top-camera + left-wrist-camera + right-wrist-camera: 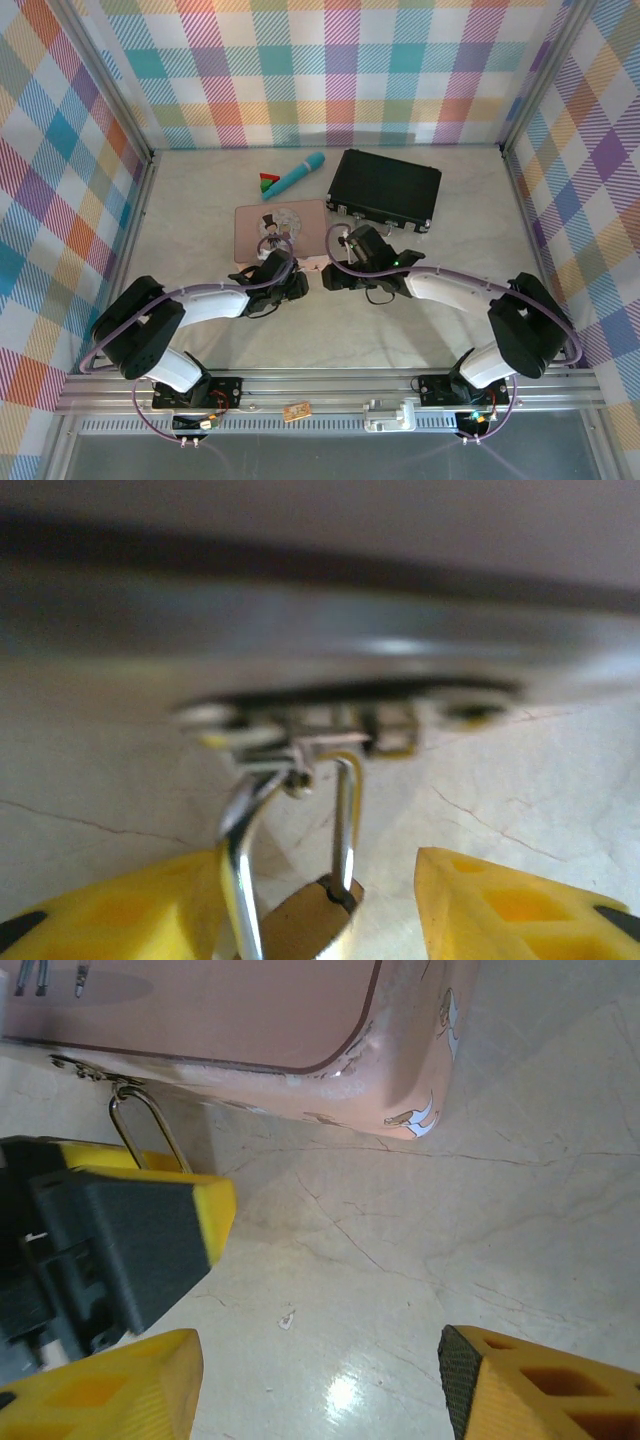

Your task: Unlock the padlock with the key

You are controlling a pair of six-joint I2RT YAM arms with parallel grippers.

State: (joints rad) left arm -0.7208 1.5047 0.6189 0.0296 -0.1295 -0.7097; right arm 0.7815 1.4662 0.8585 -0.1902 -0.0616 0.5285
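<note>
Counter [340, 335] pale, marble-veined, boxed by plaid walls [340, 70]. Left end effector [320, 885] half-open astride padlock [305, 928]; right end effector [320, 1370] wide, empty.

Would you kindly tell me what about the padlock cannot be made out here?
- Left wrist view: the padlock, body and keyhole cut off by the bottom edge.
- Left wrist view: the hasp it hangs from, blurred.
- Right wrist view: the padlock's body hidden behind a finger of the left gripper.
- Top view: the padlock hidden under the left gripper.
</note>
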